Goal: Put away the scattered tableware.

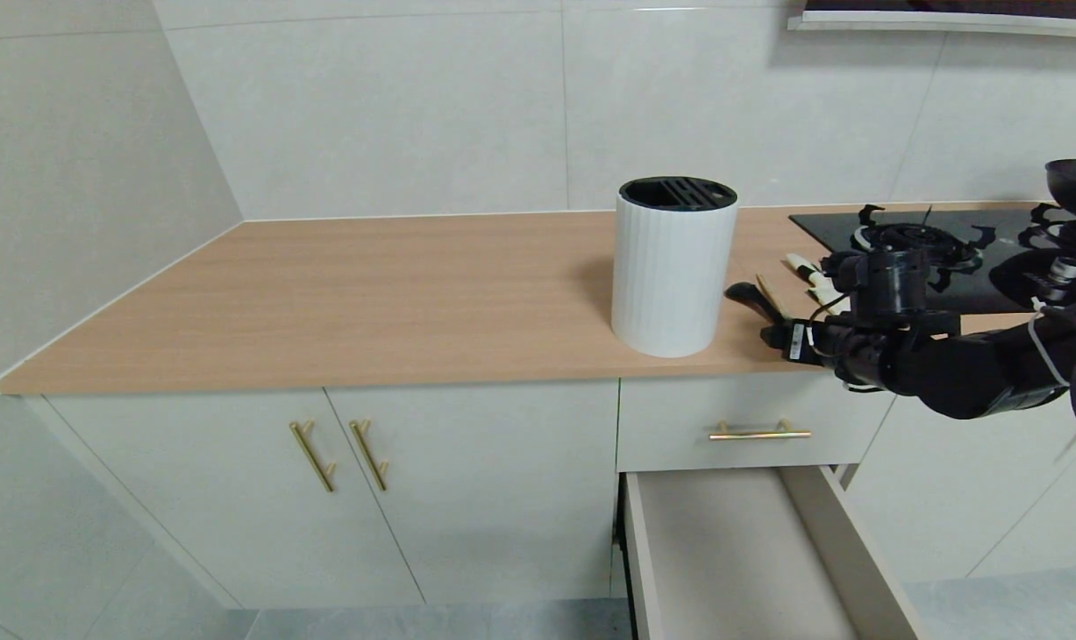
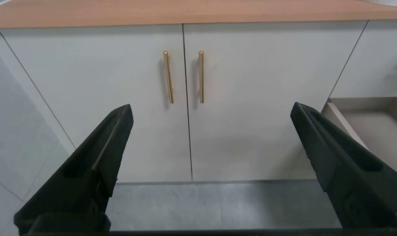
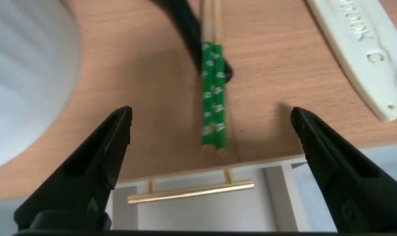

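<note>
Plenty of passing room over the long left stretch of pale wooden worktop. The tall white ribbed holder with black slotted top blocks the middle. To its right it's crowded: green-ended wooden chopsticks, a black handle, a white flat utensil, and a black gas hob beyond. Below, a pale drawer juts open.

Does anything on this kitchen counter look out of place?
Yes. Green-tipped chopsticks, a black-handled utensil and a white knife-like piece lie loose near the front edge of the counter beside the white holder, not in it. The lower drawer stands open.

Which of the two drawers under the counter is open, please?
The lower drawer, pulled well out; the upper drawer, with its gold handle, sits shut.
</note>
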